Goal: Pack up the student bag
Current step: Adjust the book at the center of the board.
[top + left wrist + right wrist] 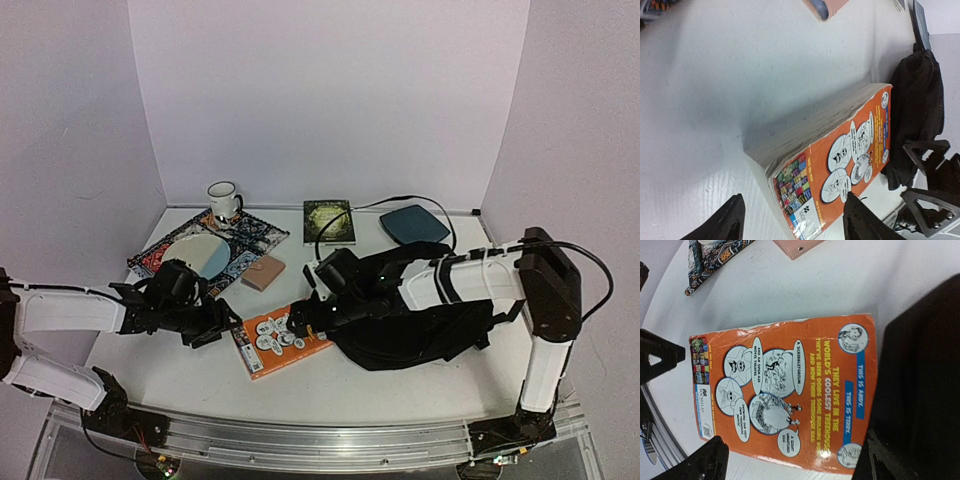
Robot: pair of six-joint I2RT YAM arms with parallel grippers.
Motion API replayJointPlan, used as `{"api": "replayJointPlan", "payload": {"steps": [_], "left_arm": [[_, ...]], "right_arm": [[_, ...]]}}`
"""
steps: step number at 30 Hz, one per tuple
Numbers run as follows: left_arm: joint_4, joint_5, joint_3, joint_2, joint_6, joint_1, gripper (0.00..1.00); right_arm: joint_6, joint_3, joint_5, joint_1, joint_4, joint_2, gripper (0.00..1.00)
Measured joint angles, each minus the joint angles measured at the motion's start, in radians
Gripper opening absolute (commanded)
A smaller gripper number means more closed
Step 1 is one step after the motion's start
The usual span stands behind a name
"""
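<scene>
Looks like a book pickup in the works. Orange book (282, 338) lying flat on the white table (400, 390), one short end toward the left gripper (797, 222), which is open, a finger either side of that end and not visibly touching. Right gripper (795, 460) spread wide too, hovering over the cover, holding nothing. Student bag (425, 330) slumped in a black heap just right of the book, under the right arm, either pressed against the book's far edge or lapping over it; can't say which. No zip or mouth to be seen in any view, so nowhere obvious to put anything yet. Biggest worry, just guessing: two grippers crowding one flat book, near enough to knock fingers. Also easy to pinch only the top cover and fan the pages open, or to skid the whole thing across the tabletop instead of lifting it. Could end up shoved under the floppy fabric rather than inside. Worth watching the right arm as well, stretched over the bag and likely to drag it or squash it shut. Mug (223, 200), patterned mat (215, 245), pink thing (264, 271), green book (328, 220) and teal pad (415, 223) sitting at the back.
</scene>
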Motion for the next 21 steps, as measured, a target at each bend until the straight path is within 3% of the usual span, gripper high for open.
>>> {"api": "replayJointPlan", "payload": {"steps": [5, 11, 15, 21], "left_arm": [[-0.105, -0.082, 0.176, 0.073, 0.155, 0.002, 0.75], [-0.133, -0.077, 0.322, 0.289, 0.302, 0.003, 0.75], [-0.162, -0.039, 0.347, 0.387, 0.353, 0.003, 0.75], [-0.179, 0.063, 0.345, 0.4, 0.372, 0.004, 0.73]], "right_arm": [[0.082, -0.075, 0.024, 0.009, 0.0, -0.087, 0.98], [0.186, -0.114, 0.036, 0.054, -0.003, -0.084, 0.98], [0.248, -0.118, 0.038, 0.075, 0.013, -0.065, 0.98], [0.28, -0.083, 0.031, 0.085, 0.031, 0.028, 0.98]]}}
